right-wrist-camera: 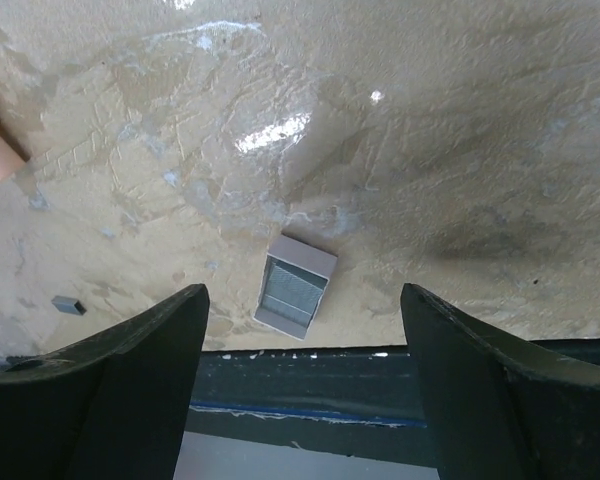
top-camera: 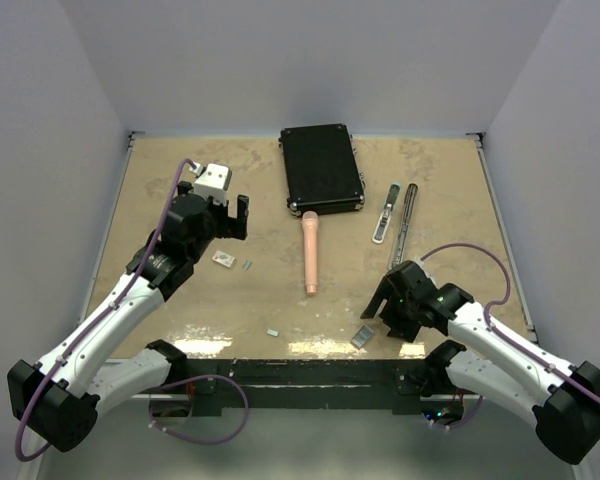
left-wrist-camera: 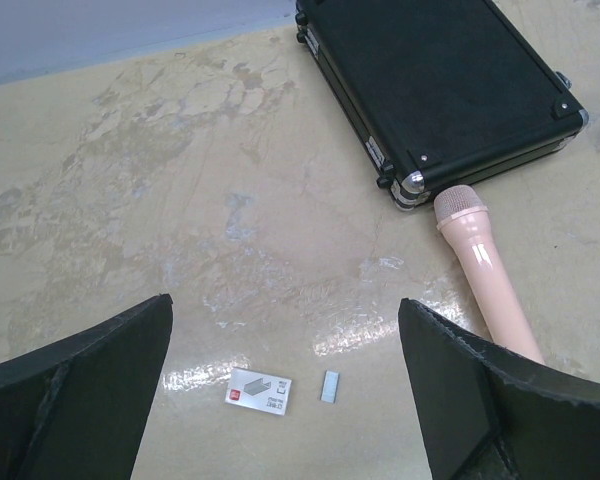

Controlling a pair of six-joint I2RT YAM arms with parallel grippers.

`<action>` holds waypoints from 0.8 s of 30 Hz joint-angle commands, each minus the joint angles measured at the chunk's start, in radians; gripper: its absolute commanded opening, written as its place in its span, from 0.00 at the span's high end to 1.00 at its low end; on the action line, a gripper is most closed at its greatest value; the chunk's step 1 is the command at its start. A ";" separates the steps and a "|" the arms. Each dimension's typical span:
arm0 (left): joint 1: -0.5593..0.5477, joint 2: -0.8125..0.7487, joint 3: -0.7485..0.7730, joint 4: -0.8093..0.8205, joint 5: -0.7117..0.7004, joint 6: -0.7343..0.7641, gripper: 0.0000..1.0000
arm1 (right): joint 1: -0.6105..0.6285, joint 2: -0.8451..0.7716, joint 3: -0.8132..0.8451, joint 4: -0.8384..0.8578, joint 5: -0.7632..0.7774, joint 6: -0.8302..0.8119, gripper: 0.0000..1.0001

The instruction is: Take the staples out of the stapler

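The desk carries a black case at far centre, with a pink stick just nearer than it. The stapler is plain only from overhead: slim, pale and silvery, right of the case beside a dark strip. The wrist views bring the loose staples close. A ribbed grey block lies under the right end effector. A small strip lies beside a white card under the left end effector. Both are spread wide and hold nothing.
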 commanded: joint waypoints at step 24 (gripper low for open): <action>0.000 -0.021 0.001 0.029 -0.038 0.005 0.00 | 0.019 -0.135 -0.146 0.207 -0.115 0.090 0.17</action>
